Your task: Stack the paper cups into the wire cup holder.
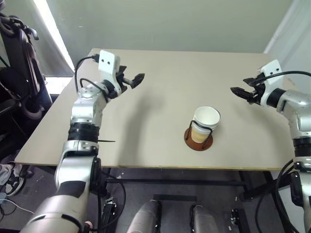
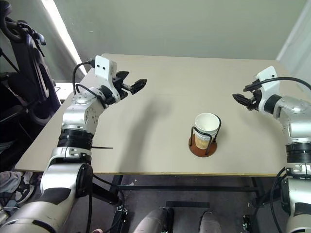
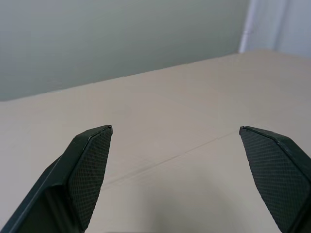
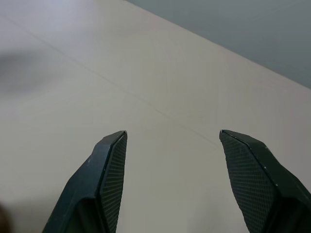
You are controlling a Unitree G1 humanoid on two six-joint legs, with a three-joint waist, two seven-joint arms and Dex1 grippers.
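- One wire cup holder [image 1: 198, 140] is standing on the counter [image 1: 165, 87], near its front edge and right of the middle; its round reddish-brown base is lying flat on the surface and thin black wire loops are rising around the cups.
- One stack of paper cups [image 1: 205, 123] is sitting inside the holder, leaning slightly; the top cup's white rim and white inside are showing, with tan below. How many cups are nested in the stack cannot be told.
- Two grippers are hovering above the counter, one on each side, both well apart from the holder.
- The left gripper [image 1: 132, 80] is hanging over the far left part of the counter, pointing toward the right. Its two black fingers [image 3: 90, 165] are standing wide apart, and nothing is lying between them; in the left wrist view bare counter is showing in the gap.
- The right gripper [image 1: 244, 91] is hanging over the right part of the counter, pointing toward the left, farther back than the holder. Its fingers [image 4: 109, 174] are also spread apart, holding nothing and touching nothing; bare counter is showing between them in the right wrist view.
- The holder with its cups is standing between the two grippers, nearer to the right one.
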